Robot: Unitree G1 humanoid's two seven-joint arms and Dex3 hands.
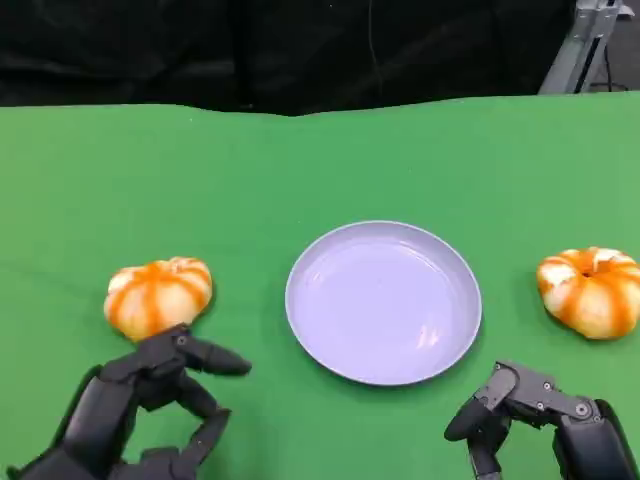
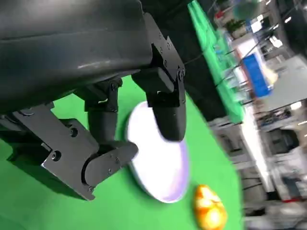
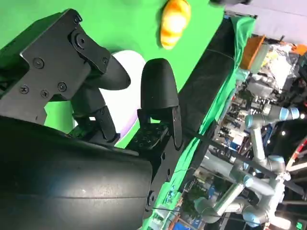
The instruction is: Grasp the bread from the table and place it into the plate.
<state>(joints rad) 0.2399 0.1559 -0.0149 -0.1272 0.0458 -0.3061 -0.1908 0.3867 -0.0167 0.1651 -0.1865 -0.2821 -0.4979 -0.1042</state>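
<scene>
Head view shows us our two black hands nearest, at the bottom edge. Our left hand (image 1: 140, 415) sits at about 7 o'clock from the plate, fingers spread apart and holding nothing, its upper fingertip reaching toward 3 o'clock. Our right hand (image 1: 540, 420) sits at about 5 o'clock from the plate, fingers curled downward yet apart, also holding nothing.

Just beyond our left hand, at its 12 o'clock and close to its knuckles, lies one orange-and-white striped bread (image 1: 158, 296) on the green table (image 1: 120, 180); we cannot tell whether hand and bread touch. The pale lilac plate (image 1: 383, 301) lies in the middle, with nothing on it. A second bread (image 1: 592, 290) rests at the plate's 3 o'clock, apart from its rim, beyond our right hand.

In the left wrist view we see our fingers (image 2: 168, 108) apart above the plate (image 2: 163, 182), with a bread (image 2: 209, 208) past it. Farthest back, a black backdrop (image 1: 300, 50) borders the table.
</scene>
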